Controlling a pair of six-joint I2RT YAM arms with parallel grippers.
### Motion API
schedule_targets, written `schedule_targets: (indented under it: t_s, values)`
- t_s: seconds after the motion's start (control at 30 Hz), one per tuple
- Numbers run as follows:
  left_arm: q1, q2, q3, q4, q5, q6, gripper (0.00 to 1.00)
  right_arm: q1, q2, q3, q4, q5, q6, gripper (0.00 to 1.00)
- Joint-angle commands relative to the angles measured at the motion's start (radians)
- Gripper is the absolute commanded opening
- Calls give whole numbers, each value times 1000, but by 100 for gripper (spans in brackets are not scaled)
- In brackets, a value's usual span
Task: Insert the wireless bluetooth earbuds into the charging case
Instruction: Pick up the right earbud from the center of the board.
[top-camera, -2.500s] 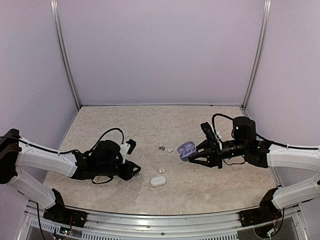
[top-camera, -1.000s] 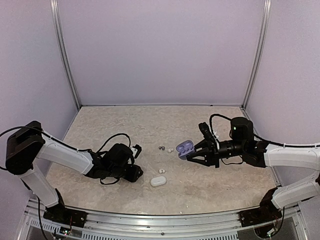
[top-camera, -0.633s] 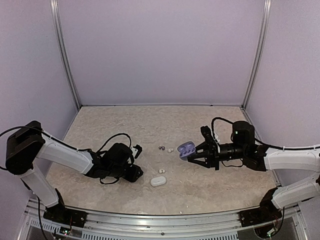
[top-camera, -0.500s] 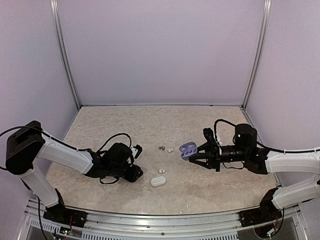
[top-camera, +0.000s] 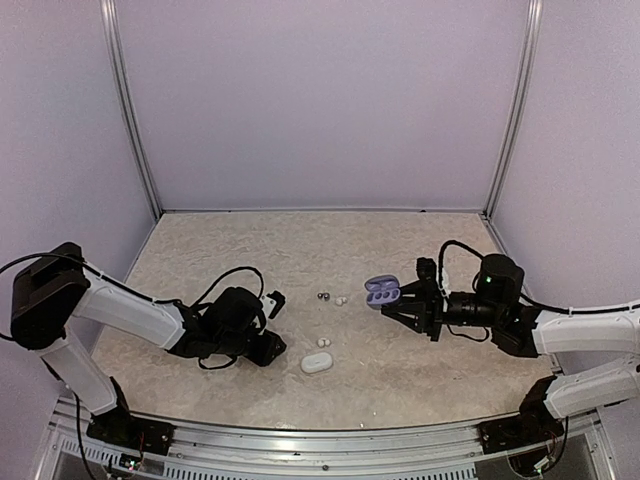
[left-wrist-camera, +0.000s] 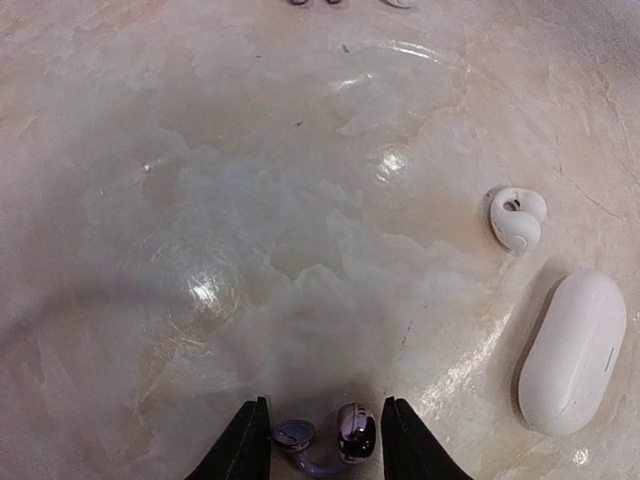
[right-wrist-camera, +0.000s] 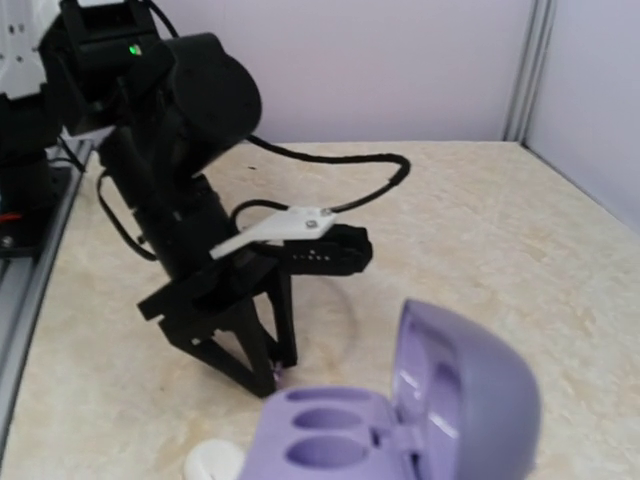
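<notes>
- Jaws of the left gripper are closing on a dark grey earbud, low on the table.
- Loose buds wait at 12 o'clock from the white case.
- Right gripper clamps the open purple case.

The left wrist view's lower edge cuts off the purple earbud between the tool's fingers.

dark buds: shiny dark earbud between left fingertips at table level; another loose mid-table
cream buds: one just beside closed white case; one beside loose dark bud
purple case: lid open, both sockets empty, raised off table
</notes>
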Motion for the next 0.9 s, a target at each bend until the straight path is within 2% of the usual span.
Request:
schedule_targets:
  t_s: [0.0,0.33,0.87]
  values:
    - [7,13,-29,-21,6,27,38,33,-10,-22,66,61,-88,0]
    - [4,-17,-32,-13,1,46,32,77,-3,-16,48,211,-240,0]
    - [22,-87,40,-56,19,92,31,99,-3,-48,65,268,-233,0]
